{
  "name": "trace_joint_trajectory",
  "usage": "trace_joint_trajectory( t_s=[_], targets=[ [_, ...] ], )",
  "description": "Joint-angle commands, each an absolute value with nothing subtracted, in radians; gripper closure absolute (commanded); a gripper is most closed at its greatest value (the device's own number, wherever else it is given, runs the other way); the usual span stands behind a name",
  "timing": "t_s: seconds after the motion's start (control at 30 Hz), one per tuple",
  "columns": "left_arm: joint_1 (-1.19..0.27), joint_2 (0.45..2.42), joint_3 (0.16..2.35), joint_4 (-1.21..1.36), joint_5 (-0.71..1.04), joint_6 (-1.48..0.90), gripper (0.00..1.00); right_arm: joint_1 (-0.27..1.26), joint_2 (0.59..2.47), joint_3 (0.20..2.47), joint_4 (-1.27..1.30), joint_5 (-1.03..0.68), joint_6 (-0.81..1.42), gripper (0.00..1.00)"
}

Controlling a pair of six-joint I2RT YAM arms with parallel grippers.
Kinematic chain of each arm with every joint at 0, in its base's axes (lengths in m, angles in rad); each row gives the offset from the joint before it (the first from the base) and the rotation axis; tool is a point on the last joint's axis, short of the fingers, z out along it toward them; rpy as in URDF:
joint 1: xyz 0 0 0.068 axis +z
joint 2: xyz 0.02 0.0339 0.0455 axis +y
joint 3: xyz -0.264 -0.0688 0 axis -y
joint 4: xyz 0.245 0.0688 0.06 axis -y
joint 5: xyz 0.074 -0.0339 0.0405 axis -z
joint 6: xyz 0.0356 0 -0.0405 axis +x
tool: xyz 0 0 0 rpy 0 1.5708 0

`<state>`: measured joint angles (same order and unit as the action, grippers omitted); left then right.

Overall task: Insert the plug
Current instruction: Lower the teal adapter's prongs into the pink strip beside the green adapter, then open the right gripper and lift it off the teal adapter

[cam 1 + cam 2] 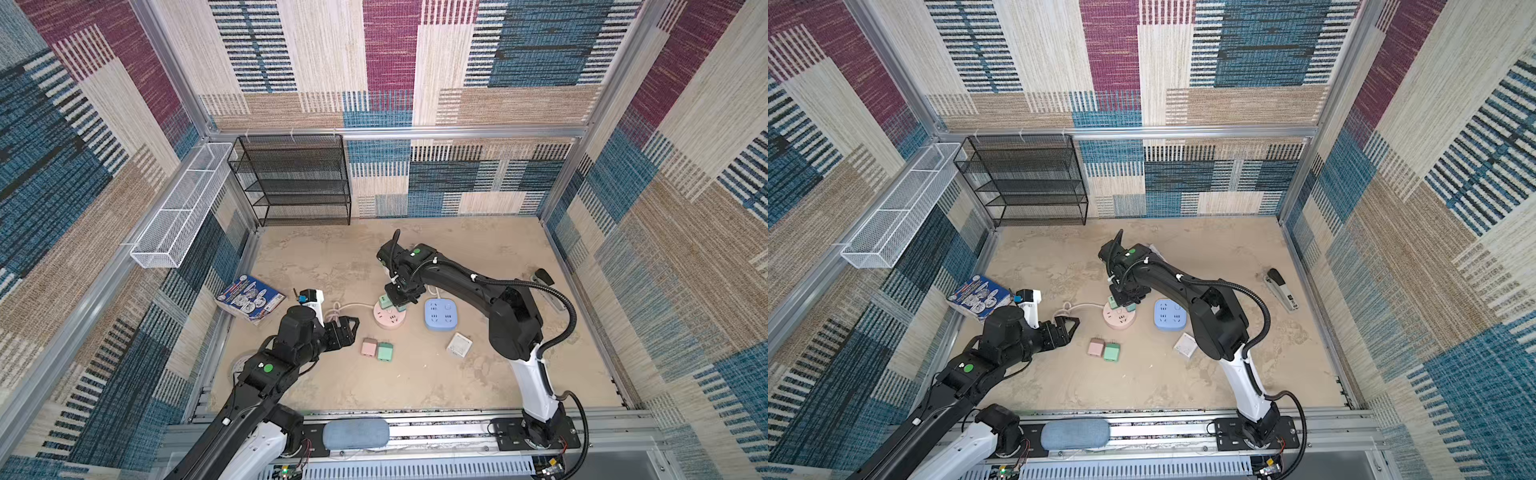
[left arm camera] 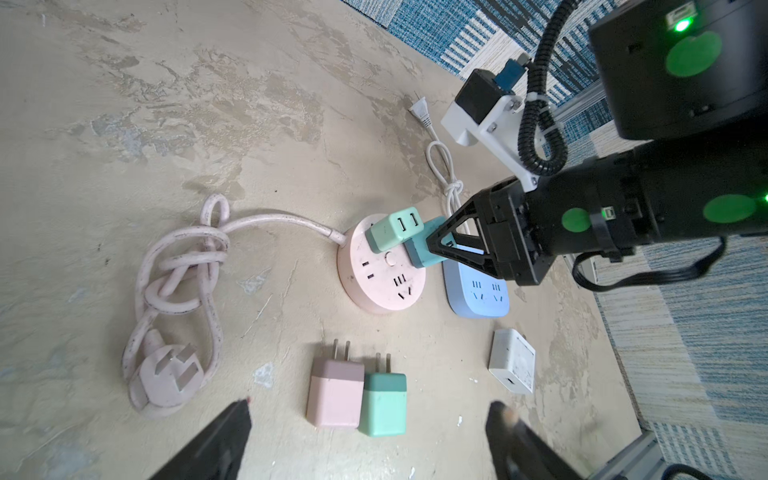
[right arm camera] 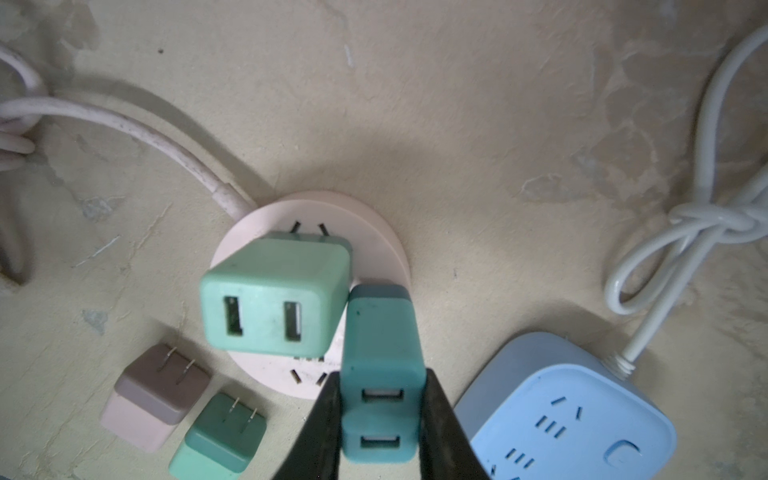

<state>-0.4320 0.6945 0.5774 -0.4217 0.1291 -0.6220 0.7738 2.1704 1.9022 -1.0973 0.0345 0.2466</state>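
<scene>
Teal plug (image 3: pixel 380 332) at pink socket (image 3: pixel 374 253) edge | right gripper (image 3: pixel 382 399) clamps it | left gripper (image 1: pixel 348 326) apart

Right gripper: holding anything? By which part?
Right gripper is shut on the dark-teal two-port charger plug, pinching its two opposite sides near the port end. Left gripper is open, holding nothing.

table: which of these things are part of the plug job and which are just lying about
In the job: right gripper, shut on the teal charger; pink round socket; mint charger, prongs in that socket.
Lying about: pink charger, green charger, white charger, blue socket block, book, stapler; left gripper open, holding nothing.
</scene>
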Motion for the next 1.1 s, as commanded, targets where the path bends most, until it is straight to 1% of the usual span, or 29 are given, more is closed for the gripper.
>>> trace_joint_trajectory(
  t_s=[0.0,0.2,0.37,0.4,0.5,0.57,0.63,0.77,0.87,1.0,1.07],
  targets=[
    [-0.431,0.700,0.572,-0.394,0.115,-0.611,0.07,0.788,2.220,1.890,-1.120,0.016,0.252,1.00],
    [-0.431,0.696,0.562,-0.393,0.109,-0.612,0.07,0.796,2.250,1.860,-1.121,0.023,0.258,1.00],
    [-0.431,0.696,0.566,-0.399,0.104,-0.607,0.06,0.797,2.219,1.842,-1.106,0.020,0.262,1.00],
    [-0.430,0.695,0.566,-0.400,0.103,-0.605,0.06,0.796,2.209,1.845,-1.104,0.017,0.263,0.98],
    [-0.431,0.701,0.573,-0.399,0.100,-0.600,0.06,0.796,2.179,1.867,-1.096,0.005,0.261,0.82],
    [-0.431,0.706,0.578,-0.398,0.100,-0.599,0.06,0.796,2.163,1.883,-1.090,0.007,0.258,0.68],
    [-0.431,0.707,0.581,-0.399,0.101,-0.600,0.06,0.796,2.152,1.889,-1.089,0.015,0.259,0.61],
    [-0.431,0.706,0.586,-0.407,0.100,-0.599,0.06,0.796,2.111,1.867,-1.076,0.031,0.266,0.54],
    [-0.431,0.704,0.590,-0.416,0.095,-0.598,0.06,0.796,2.050,1.823,-1.050,0.046,0.283,0.52],
    [-0.431,0.706,0.596,-0.421,0.094,-0.598,0.06,0.796,1.894,1.697,-0.949,0.079,0.332,0.49],
    [-0.430,0.711,0.598,-0.419,0.098,-0.598,0.06,0.800,1.793,1.607,-0.857,0.073,0.368,0.49]
  ],
)
